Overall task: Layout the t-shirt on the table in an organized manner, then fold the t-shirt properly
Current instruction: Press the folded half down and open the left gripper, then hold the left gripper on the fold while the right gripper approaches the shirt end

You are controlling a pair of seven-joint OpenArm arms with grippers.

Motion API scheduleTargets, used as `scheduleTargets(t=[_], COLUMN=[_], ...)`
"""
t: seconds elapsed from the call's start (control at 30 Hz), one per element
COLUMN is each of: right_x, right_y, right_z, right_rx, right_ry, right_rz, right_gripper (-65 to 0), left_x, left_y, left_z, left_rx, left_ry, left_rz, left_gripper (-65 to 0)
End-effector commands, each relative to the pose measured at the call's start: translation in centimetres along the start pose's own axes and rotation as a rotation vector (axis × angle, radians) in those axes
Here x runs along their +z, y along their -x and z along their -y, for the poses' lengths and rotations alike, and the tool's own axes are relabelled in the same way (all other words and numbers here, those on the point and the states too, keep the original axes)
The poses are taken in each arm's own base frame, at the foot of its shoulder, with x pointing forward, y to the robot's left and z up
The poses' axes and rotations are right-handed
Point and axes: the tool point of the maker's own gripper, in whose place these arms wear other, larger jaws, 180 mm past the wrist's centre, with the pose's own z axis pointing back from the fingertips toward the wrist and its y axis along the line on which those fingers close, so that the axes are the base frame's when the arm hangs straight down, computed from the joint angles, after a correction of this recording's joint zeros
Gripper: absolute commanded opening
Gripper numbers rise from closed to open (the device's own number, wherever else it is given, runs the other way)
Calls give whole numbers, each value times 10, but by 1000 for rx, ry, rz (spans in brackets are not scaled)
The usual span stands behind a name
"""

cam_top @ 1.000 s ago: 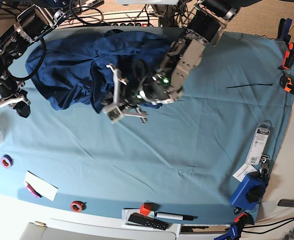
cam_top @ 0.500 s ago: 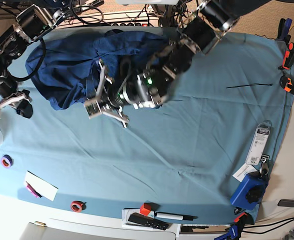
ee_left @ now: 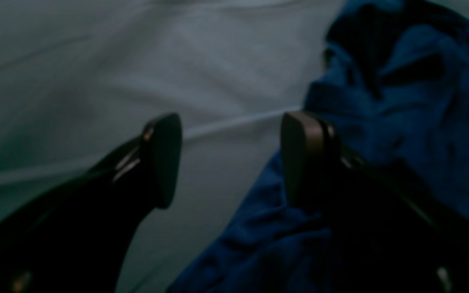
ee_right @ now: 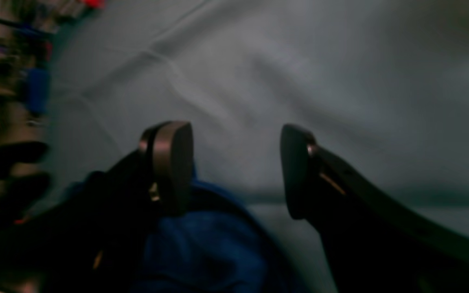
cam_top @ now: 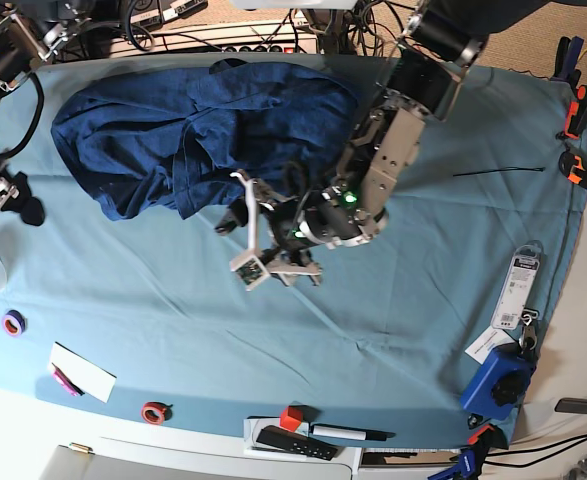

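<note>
Base view showed the t-shirt lying crumpled on the worktop, near its far edge. The left hand hovered just beside the near edge of the t-shirt, its fingers spread apart and grasping nothing. In the left wrist view the t-shirt lay beside one finger. The right hand was at the left of the t-shirt, apart from it; the right wrist view showed its fingers released, with blue fabric below them.

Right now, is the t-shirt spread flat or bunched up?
Bunched up: the t-shirt lies in a wrinkled heap with overlapping folds on the table, neither spread flat nor folded.
</note>
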Motion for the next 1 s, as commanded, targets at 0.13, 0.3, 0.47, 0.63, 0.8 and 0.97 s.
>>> scheduleTargets(t=[0.13, 0.3, 0.47, 0.63, 0.8, 0.97], right_x=[-15, -31, -36, -33, -33, -32], right_y=[17, 64, 69, 57, 58, 59], right_z=[5, 1, -12, -17, -17, -13], right_rx=[-121, -129, -150, -164, -164, -152], right_ry=[-79, -90, -152, -188, -187, -168], right_rz=[-50, -217, -218, -173, -174, -190], right_gripper=[-310, -310, -310, -310, -311, -311], left_x=[4, 4, 4, 4, 4, 4], left_y=[-21, -22, -22, -22, -22, -22], left_z=[-4, -4, -4, -4, -4, -4], left_rx=[-18, -18, -18, -18, -18, -18], left_ry=[-5, -5, -5, -6, -5, -5], left_rz=[63, 67, 67, 66, 67, 67], left_gripper=[-266, -266, -266, -268, -268, -268])
